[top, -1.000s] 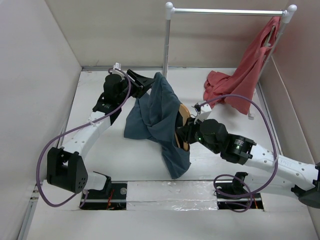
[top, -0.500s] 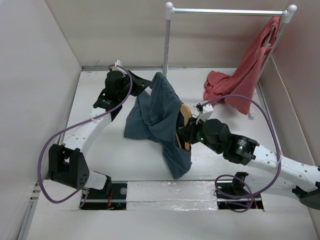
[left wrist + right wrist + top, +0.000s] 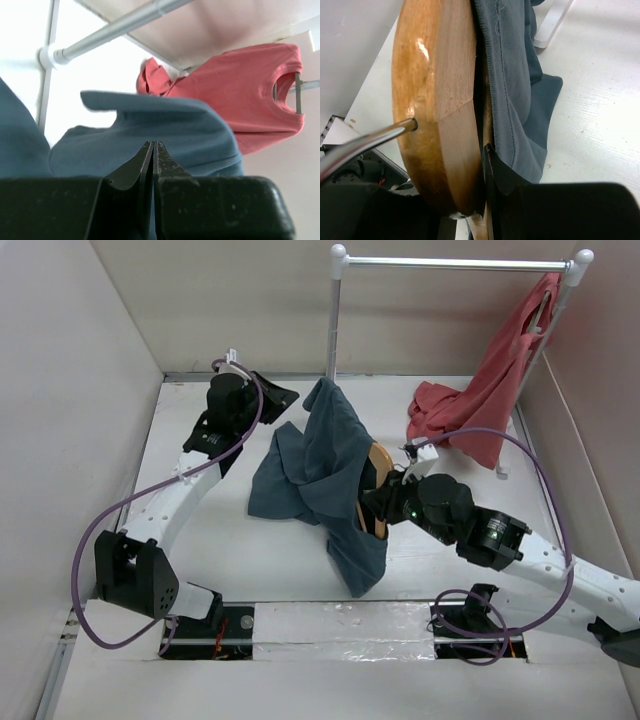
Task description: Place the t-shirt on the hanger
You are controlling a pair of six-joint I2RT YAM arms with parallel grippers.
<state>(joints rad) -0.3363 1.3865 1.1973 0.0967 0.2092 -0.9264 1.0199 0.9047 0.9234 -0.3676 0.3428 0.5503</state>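
T-shirt: your slate-blue t-shirt stands mid-table in a tall bunched heap. Its peak is beside the rail's left post, a fold spreads to the left on the table, and a tail drops toward the near edge.
Hanger: the wooden hanger is partly inside the shirt. From the top camera you see only tan slivers at the cloth's right edge. On the right wrist camera the wood sits upright with shirt fabric and a stitched hem draped against its right face.
Hook: the metal hook leaves the wood's left side, uncovered.
Right gripper: the right gripper is clamped on the hanger, with one black finger pressed to the wood right beside the hem.
Right arm: it reaches in low from the near right, wrist at the shirt's right flank.
Left gripper: the left gripper has its jaws pressed together to a hairline. You see no cloth at the tips, and the shirt lies just beyond them.
Left arm: it stretches to the far left of the table, pointing right at the shirt.
Rail: the white rail carries the coral garment at its right end, with the lower part of the garment pooled on the table.
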